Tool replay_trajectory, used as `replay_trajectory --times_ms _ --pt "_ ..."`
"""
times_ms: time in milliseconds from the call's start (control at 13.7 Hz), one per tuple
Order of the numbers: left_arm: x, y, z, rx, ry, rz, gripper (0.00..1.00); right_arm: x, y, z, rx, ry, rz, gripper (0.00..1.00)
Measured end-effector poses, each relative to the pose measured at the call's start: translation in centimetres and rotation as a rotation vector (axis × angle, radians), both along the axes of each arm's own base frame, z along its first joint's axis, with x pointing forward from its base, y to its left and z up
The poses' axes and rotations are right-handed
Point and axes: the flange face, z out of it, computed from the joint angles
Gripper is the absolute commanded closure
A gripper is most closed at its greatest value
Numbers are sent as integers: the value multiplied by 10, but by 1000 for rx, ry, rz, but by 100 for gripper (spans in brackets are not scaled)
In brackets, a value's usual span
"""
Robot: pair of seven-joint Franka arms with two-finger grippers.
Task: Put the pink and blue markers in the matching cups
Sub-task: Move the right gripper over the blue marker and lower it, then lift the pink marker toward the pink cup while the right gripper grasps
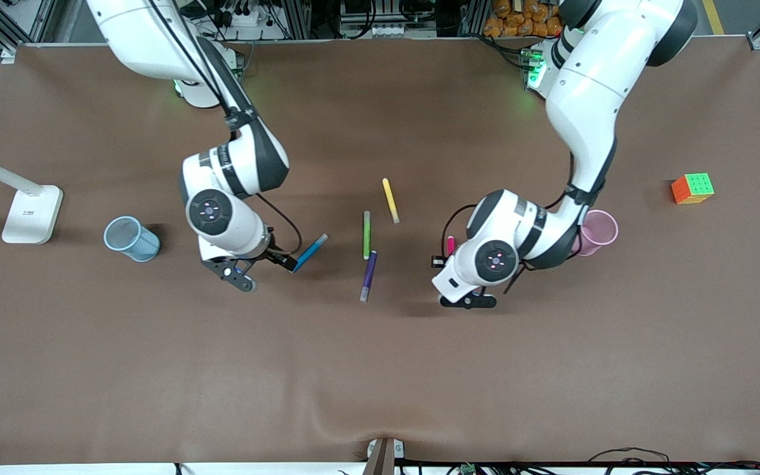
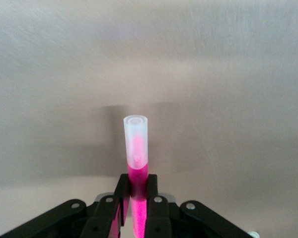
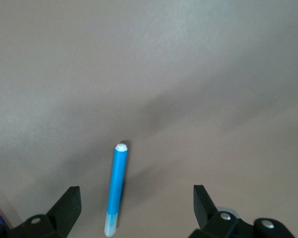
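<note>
Carrying pink marker [image 2: 137, 148] clamped in left gripper [image 2: 137, 198] fingers; next, pink cup [image 1: 596, 232]. Right gripper [image 3: 137, 208] fingers apart well above blue marker [image 3: 116, 186]; closing due.

Bright magenta-pink marker [image 1: 450, 245]: front view shows only a short stub above the left claw [image 1: 443, 261]; the rest is hidden by the wrist. Pale pink translucent plastic cup [image 1: 599, 231]: partly covered by the left forearm. In the right wrist view, slim blue marker [image 3: 116, 189] well below the right claw [image 3: 137, 206] fingers; contact with the table [image 3: 198, 74] can't be told.
</note>
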Motion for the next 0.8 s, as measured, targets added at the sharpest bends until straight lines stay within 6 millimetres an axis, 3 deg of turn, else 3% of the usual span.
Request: replay_trajectory --times_ms 219,438,583,802 --pt "12 12 31 -13 -40 21 100 -9 22 -23 -8 -14 -4 0" --pt "22 32 62 -13 -61 48 100 -10 27 -46 -14 -22 -1 0" --pt "27 49 86 -4 -57 67 100 -11 27 -57 -19 -20 0 19" --pt "34 82 134 6 -70 105 100 -13 31 -62 -22 -21 2 22"
